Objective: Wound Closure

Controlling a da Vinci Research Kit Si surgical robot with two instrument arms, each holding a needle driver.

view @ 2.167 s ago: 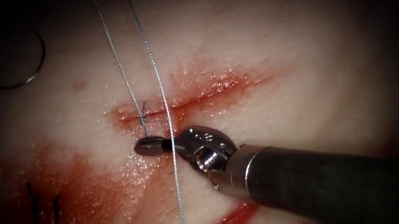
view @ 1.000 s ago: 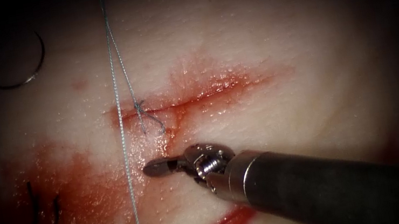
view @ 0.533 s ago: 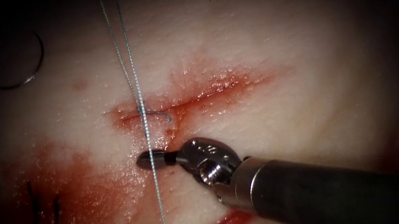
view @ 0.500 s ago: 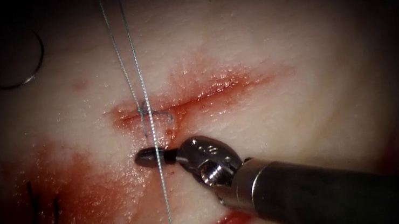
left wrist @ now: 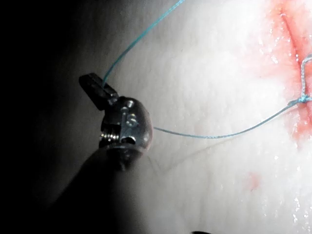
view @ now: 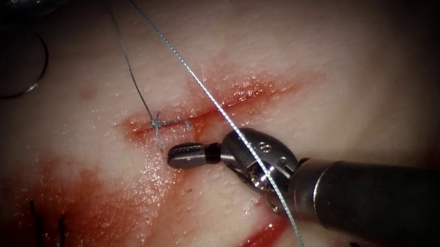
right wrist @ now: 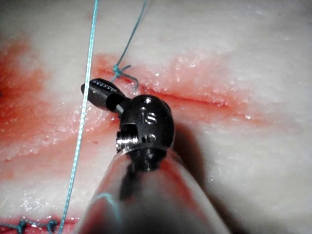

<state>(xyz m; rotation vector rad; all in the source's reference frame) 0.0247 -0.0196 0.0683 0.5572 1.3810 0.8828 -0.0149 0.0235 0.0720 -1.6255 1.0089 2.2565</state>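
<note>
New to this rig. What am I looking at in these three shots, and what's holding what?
This is a bench surgical robot. It has two thin arms, each ending in a small two-jawed gripper, and it is practising stitches on pork belly, the tissue. One picture looks down from an endoscope. The other two come from cameras near each arm's wrist. The tissue has a cut with a tied knot and red fluid around it. The left gripper is shut on the thread. The right gripper is shut on nothing, just below the knot. The curved needle lies free, up and left of the cut, not in the tissue.
</note>
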